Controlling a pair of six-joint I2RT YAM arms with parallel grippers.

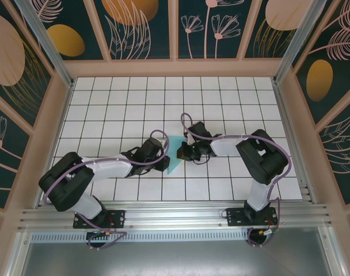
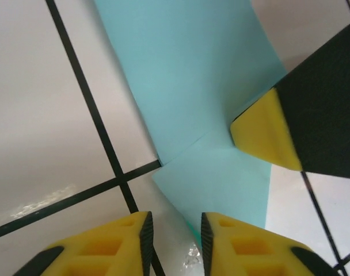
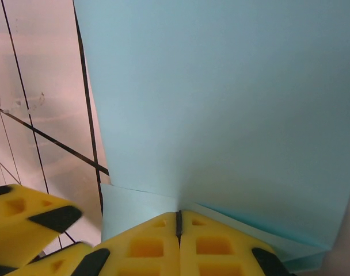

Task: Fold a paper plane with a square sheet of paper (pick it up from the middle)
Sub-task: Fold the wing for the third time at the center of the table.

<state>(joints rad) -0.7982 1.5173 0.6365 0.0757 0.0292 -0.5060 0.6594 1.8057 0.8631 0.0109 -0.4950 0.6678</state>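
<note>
Turquoise-blue square sheet of paper point(image 1: 174, 156), thin and already partly folded, is lying on the white tiled bench point(image 1: 106, 98) between the two arms in the top view. The left tool point(image 1: 165, 160) is meeting its near-left edge and the right tool point(image 1: 181, 152) its right edge. The nearest thing to a container is the patterned-wall enclosure point(image 1: 42, 144) around the bench, and the sheet and both arms are sitting inside it.

In the left wrist view, the sheet point(image 2: 186, 86) is showing one layer lapping over another, with a folded edge running between them. The left tool point(image 2: 174, 241) is standing slightly parted, gripping nothing that I can make out. The right tool's yellow fingertip point(image 2: 267, 135) is touching the sheet's right side.

In the right wrist view, the right tool point(image 3: 178, 227) is pinching the sheet point(image 3: 221, 103) with its fingers closed flat together, and the left tool's yellow fingers point(image 3: 31, 221) are sitting beside it.

The step looks like creasing a fold. It would likely go best with the right pinch acting as a firm anchor while the left tool presses low along the folded edge, without dragging the thin paper askew.
</note>
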